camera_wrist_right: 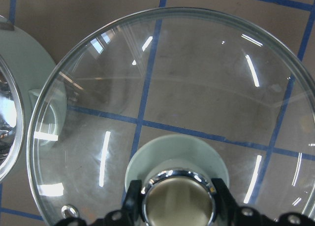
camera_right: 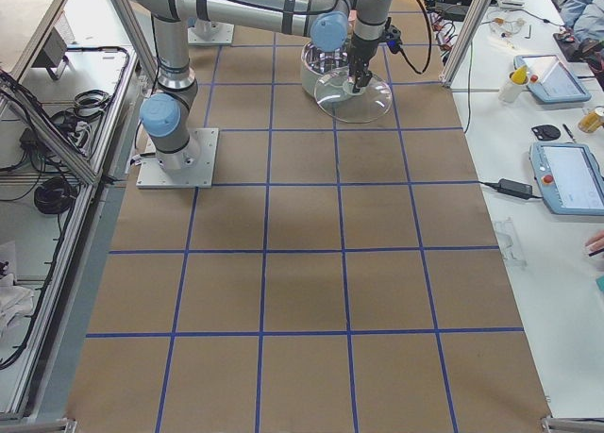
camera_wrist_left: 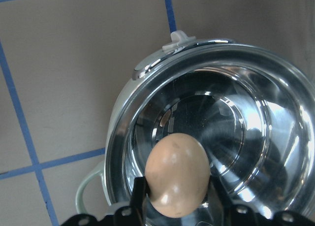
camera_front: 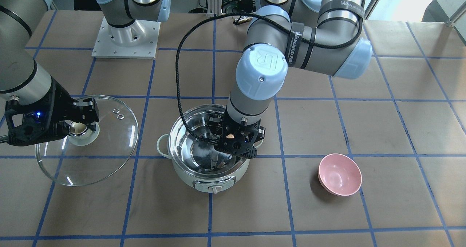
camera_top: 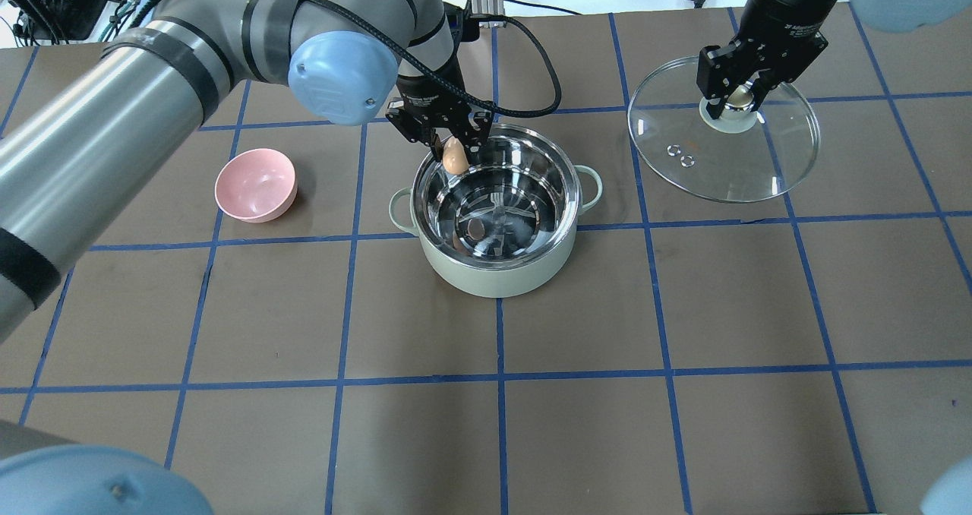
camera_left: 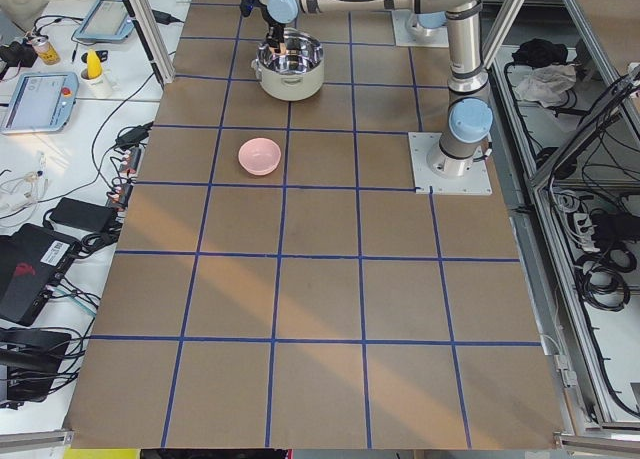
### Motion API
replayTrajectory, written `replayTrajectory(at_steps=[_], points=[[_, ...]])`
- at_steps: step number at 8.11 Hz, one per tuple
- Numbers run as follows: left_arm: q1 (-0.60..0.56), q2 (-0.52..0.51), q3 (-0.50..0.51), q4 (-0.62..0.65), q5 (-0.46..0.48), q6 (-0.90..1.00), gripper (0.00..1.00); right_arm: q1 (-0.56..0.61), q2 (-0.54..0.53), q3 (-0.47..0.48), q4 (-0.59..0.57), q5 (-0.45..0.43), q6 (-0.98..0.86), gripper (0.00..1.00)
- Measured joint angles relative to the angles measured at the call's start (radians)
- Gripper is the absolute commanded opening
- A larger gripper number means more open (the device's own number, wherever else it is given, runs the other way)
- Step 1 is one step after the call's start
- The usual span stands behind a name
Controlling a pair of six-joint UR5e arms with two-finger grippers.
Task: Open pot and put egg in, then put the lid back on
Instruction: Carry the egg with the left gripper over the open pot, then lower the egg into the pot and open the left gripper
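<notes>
The mint-white pot (camera_top: pixel 497 268) stands open mid-table, its steel inside bare; it also shows in the front view (camera_front: pixel 207 177) and the left wrist view (camera_wrist_left: pixel 123 137). My left gripper (camera_top: pixel 454 154) is shut on the tan egg (camera_top: pixel 456 156) and holds it over the pot's inside; the egg fills the lower left wrist view (camera_wrist_left: pixel 177 179). My right gripper (camera_top: pixel 730 103) is shut on the knob of the glass lid (camera_top: pixel 729 173), held to the right of the pot. The lid shows in the right wrist view (camera_wrist_right: pixel 197 98) and the front view (camera_front: pixel 109 145).
A small pink bowl (camera_top: pixel 256 184) sits on the table left of the pot, also in the front view (camera_front: pixel 340 174). The brown table carries a blue tape grid. The left arm's black cable (camera_top: pixel 531 67) loops above the pot.
</notes>
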Motion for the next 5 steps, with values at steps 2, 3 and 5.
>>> replayTrajectory(at_steps=[2, 3, 5], points=[[-0.012, -0.048, -0.001, 0.007, -0.003, -0.019, 0.03, 0.000, 0.001, 0.000, 0.000, -0.001, -0.001, 0.06], [-0.020, -0.063, -0.002, 0.008, -0.009, -0.033, 0.35, 0.000, 0.001, 0.000, 0.000, -0.002, -0.002, 0.06], [-0.034, -0.075, -0.007, 0.008, -0.014, -0.061, 1.00, 0.000, 0.000, 0.000, 0.001, -0.006, -0.003, 0.06]])
